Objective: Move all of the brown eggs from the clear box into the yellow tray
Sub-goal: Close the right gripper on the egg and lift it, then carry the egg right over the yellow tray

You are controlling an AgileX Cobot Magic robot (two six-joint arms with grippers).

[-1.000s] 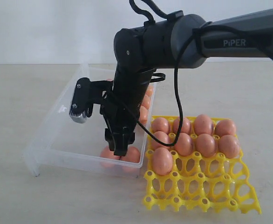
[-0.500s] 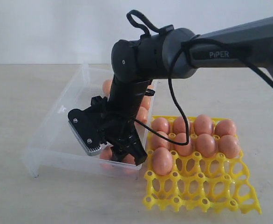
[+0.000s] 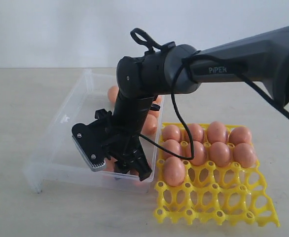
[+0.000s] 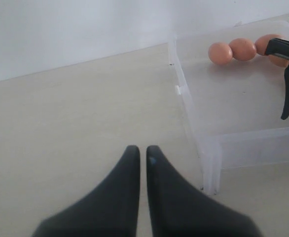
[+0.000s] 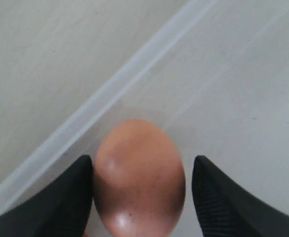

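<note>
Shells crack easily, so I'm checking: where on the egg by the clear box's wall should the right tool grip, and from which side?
Probably across its narrow waist, from above: the egg lies on its side beside the clear box wall, long axis running between the right tool's open fingers.

The right gripper (image 3: 133, 173) has tilted and sunk lower, its fingers (image 5: 51, 202) now flanking a brown egg (image 5: 139, 177).

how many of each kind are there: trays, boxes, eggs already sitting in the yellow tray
yellow tray: 1
clear box: 1
brown eggs in the tray: 9
total: 11
eggs in the box: partly hidden, not counted
</note>
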